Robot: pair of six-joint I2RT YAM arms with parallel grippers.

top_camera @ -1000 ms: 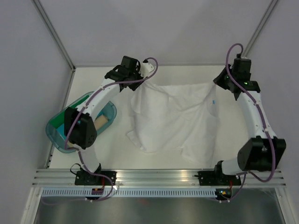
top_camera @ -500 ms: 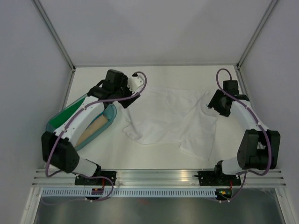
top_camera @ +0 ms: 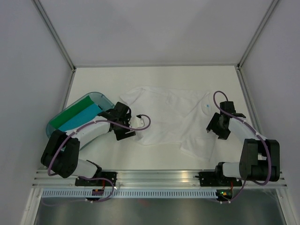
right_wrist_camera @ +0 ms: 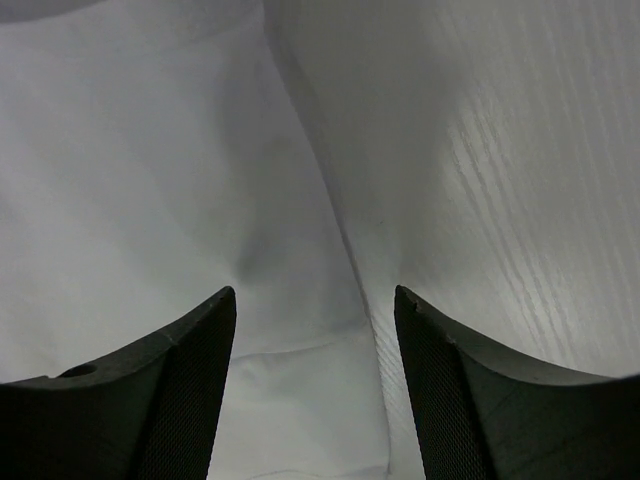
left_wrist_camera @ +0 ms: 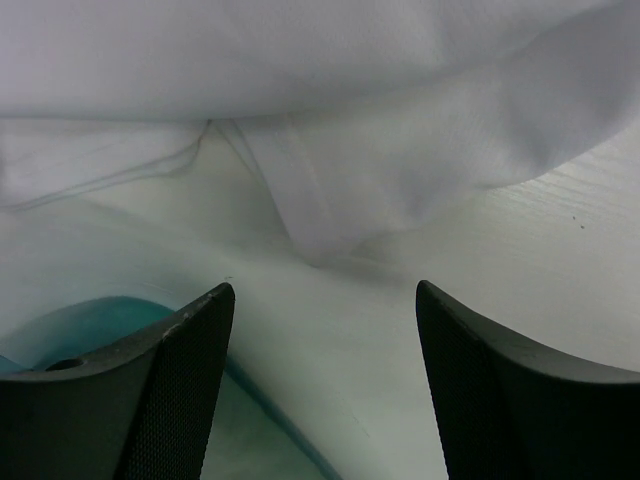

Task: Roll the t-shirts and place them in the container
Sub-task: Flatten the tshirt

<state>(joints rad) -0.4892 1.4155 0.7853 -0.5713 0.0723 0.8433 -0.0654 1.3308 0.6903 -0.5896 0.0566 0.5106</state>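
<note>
Change: a second ago both arms were far out toward 12 o'clock with the shirt (top_camera: 168, 117) pinched and hanging bunched from its far edge. Now they are pulled back toward 6 o'clock and the shirt is let go, lying flatter on the counter (top_camera: 154, 77).
Left jaws: apart, nothing between them. They are low at the shirt's 9 o'clock edge, with a fold of white cloth (left_wrist_camera: 400, 150) just in front.
Right jaws: apart, nothing between them. They are at the shirt's 3 o'clock edge, over the border of cloth (right_wrist_camera: 150, 180) and bare counter.
Shirt place: middle of the counter, between the two arms.
Shirt direction: the long axis runs from 9 to 3 o'clock. The neck with its small blue label points to 3 o'clock, and one sleeve sticks out toward 5 o'clock.
Tub (top_camera: 50, 127): at 9 o'clock from the shirt, holding a green roll (top_camera: 70, 117) and a turquoise roll (top_camera: 86, 116).
</note>
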